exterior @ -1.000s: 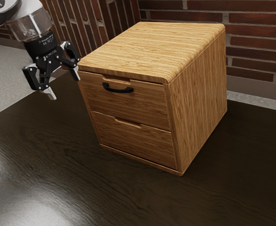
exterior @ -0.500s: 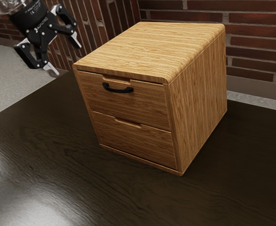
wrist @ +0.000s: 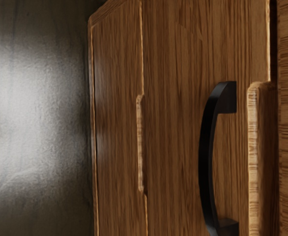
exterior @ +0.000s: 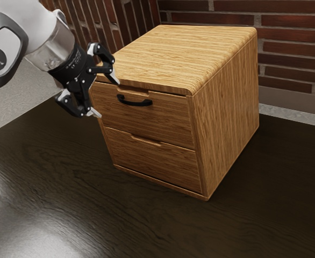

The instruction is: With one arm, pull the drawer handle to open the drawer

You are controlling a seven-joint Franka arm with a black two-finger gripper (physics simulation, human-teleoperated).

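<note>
1. The wooden two-drawer cabinet (exterior: pixel 179 54) stood on the dark worktop (exterior: pixel 66 204), with a brick wall (exterior: pixel 286 32) behind it.
2. The top drawer (exterior: pixel 157 118) sat flush with the cabinet front, shut. The lower drawer (exterior: pixel 157 158) was likewise flush.
3. The black drawer handle (exterior: pixel 134 101) was fixed high on the top drawer, just under a notch in the cabinet's top edge, toward the exterior view's left.
4. The arm (exterior: pixel 34 37) came in from the exterior view's upper left.
5. The gripper (exterior: pixel 105 97) was at the cabinet's front corner, level with the top drawer, on the exterior view's left of the handle and apart from it.
6. Gripper fingers were spread wide, one above the other, gripping neither handle nor drawer.
7. The upper fingertip (exterior: pixel 116 80) lay close against the cabinet's top front edge; whether it touched could not be told.
8. In the wrist view the hand faced the cabinet front at a slant. The handle (wrist: pixel 208 157) showed as a black bow on the top drawer (wrist: pixel 173 123).
9. Beside it were the lower drawer (wrist: pixel 117 123) and the worktop (wrist: pixel 36 123) beyond.
</note>
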